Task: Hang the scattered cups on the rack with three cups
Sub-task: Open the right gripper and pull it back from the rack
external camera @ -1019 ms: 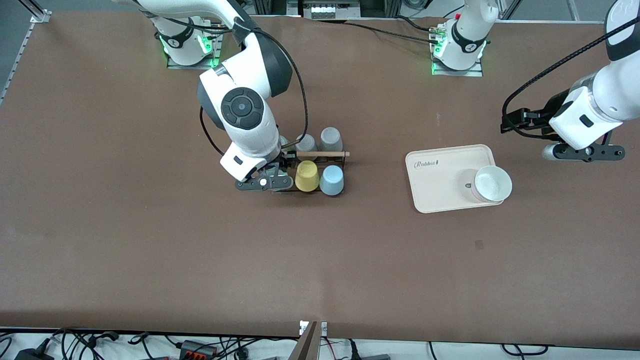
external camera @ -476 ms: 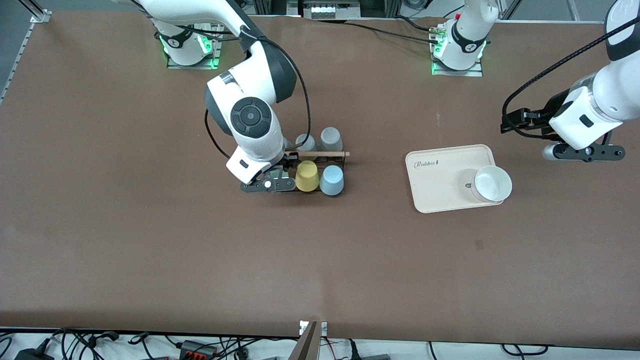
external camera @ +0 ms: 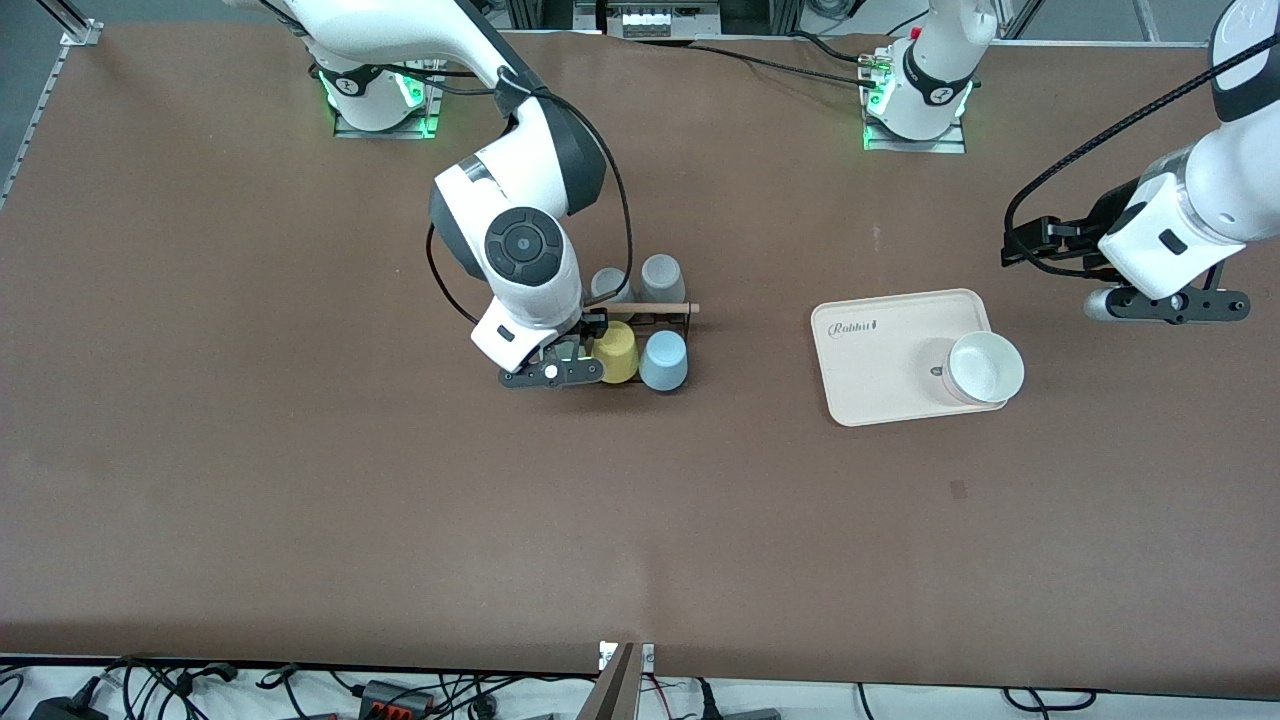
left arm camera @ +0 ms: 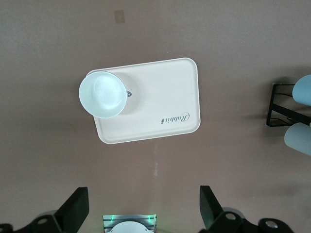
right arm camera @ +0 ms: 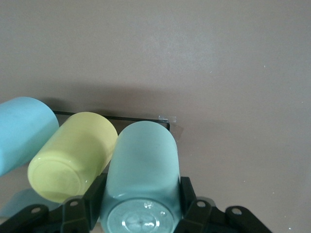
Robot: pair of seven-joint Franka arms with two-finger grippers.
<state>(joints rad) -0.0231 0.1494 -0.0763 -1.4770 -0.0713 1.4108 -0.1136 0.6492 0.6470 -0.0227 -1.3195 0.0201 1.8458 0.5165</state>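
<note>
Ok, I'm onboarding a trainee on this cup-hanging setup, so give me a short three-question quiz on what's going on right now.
1. True or false: the right hand is shut on the mint green cup.
2. Which cup on the rack stands beside the yellow cup? A) light blue cup B) red cup C) black cup
3. Fill in: the white bowl sits on the cream ____, with the open left hand waiting above the table near it.

Key: 1 true; 2 A; 3 tray
</note>
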